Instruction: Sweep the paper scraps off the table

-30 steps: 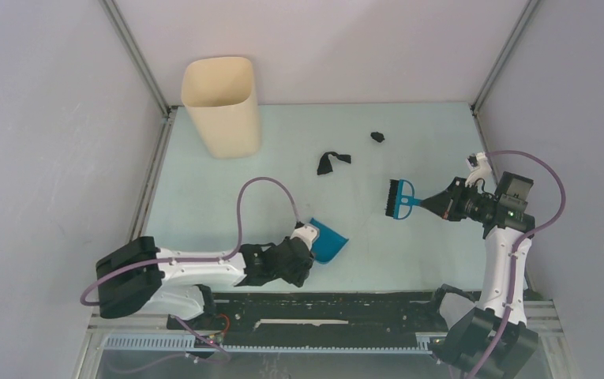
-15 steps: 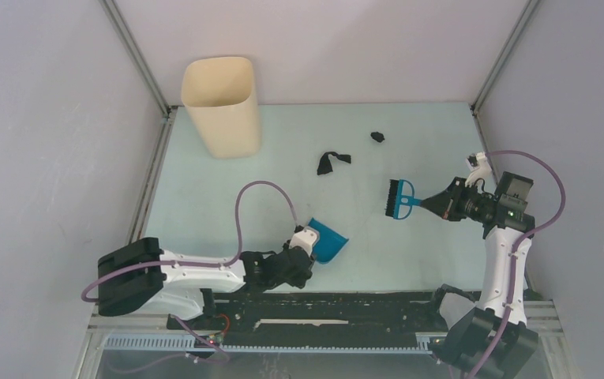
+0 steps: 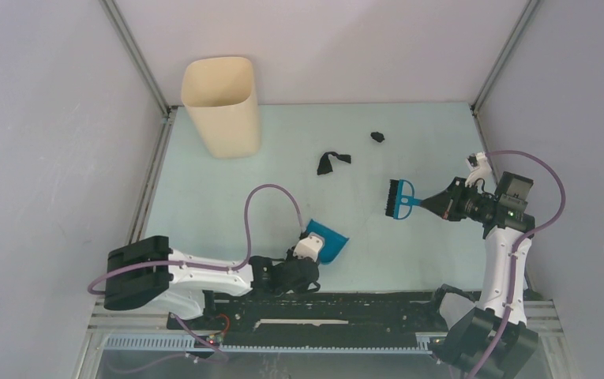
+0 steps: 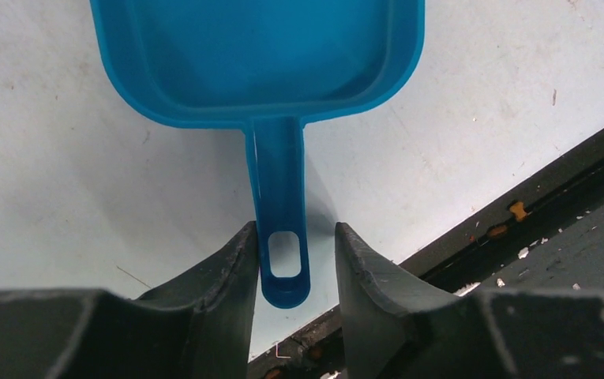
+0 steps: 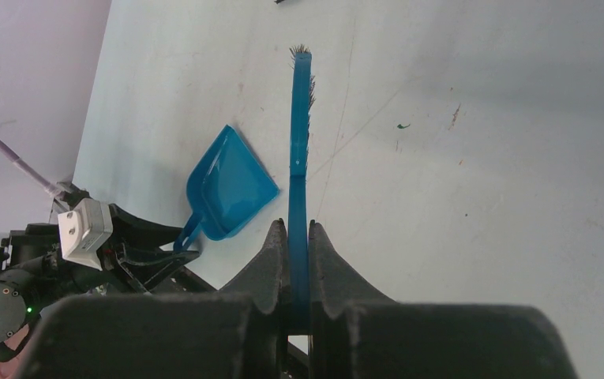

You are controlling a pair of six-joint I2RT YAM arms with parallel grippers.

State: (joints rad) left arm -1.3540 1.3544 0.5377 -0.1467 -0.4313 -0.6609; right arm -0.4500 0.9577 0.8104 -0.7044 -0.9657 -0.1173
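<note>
Blue dustpan handle (image 4: 278, 181) inside parted left gripper (image 4: 294, 234); right gripper (image 5: 296, 229) clamps brush (image 5: 300, 118).

Blue dustpan (image 3: 328, 241), blue brush (image 3: 399, 199), black paper scraps (image 3: 329, 161), beige bin (image 3: 221, 106) — pale mint table (image 3: 204, 189).

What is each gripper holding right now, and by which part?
The right gripper clamps the brush by its handle. The left gripper only straddles the dustpan handle, jaws open.

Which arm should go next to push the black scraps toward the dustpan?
Right. The right hand is shut on the brush, whose head sits near the black scraps. The left hand is open around the dustpan handle, not gripping it, and farther from them.
</note>
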